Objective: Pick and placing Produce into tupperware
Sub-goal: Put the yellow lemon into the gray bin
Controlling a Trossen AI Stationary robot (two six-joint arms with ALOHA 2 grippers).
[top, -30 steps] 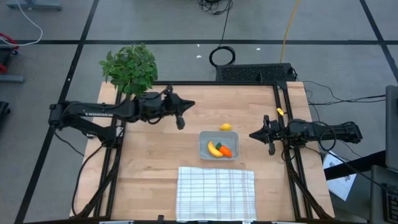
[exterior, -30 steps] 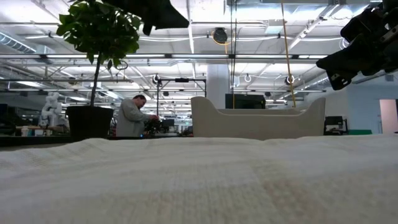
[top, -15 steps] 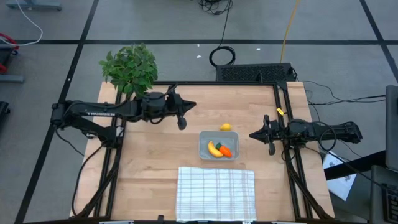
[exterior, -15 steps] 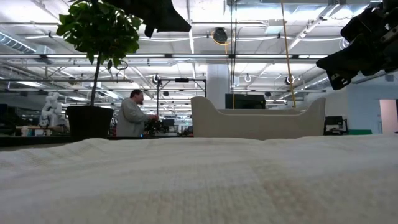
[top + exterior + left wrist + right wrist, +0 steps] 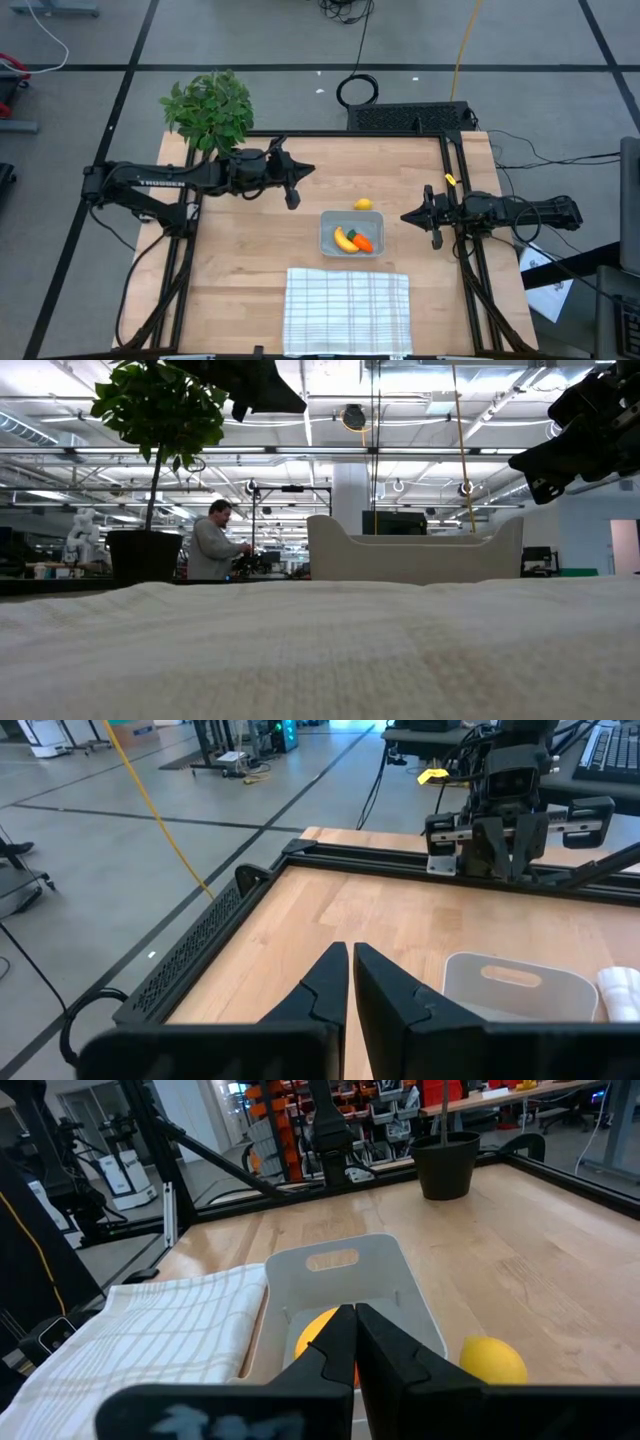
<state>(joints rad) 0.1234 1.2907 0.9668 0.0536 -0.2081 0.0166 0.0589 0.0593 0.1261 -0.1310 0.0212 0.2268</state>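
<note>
The tupperware [image 5: 350,226] stands mid-table, just beyond the checked cloth. The banana [image 5: 343,240] and the carrot [image 5: 361,241] lie inside it, side by side. The lemon [image 5: 363,204] rests on the wood just past the tupperware's far rim; it also shows in the right wrist view [image 5: 487,1360]. My left gripper [image 5: 309,168] hovers shut and high above the table, to the far left of the tupperware [image 5: 515,982], holding nothing. My right gripper [image 5: 404,215] waits shut at the table's right side, pointing level at the tupperware [image 5: 335,1262].
A white checked cloth [image 5: 347,309] covers the near middle of the table and fills the low view's foreground [image 5: 320,650]. A potted plant [image 5: 208,108] stands at the far left corner. Black rails [image 5: 350,135] edge the table. A person [image 5: 213,546] works far behind.
</note>
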